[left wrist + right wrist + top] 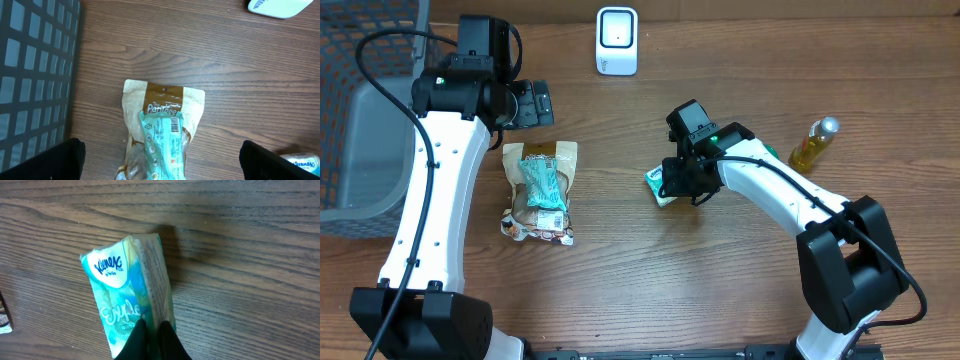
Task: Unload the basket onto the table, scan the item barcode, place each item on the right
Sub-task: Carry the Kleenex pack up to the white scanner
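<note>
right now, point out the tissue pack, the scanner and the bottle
tissue pack point(116, 294): right wrist view, printed front face
scanner point(617, 40): overhead view, middle of its white front
bottle point(808, 150): overhead view, its yellow body

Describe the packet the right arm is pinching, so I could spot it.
From the white scanner at the table's far edge, look nearer and slightly right, to mid-table. The small tissue pack is there, pinched by the right hand. Unlike the teal packet on the brown bag, it reads Kleenex.
</note>
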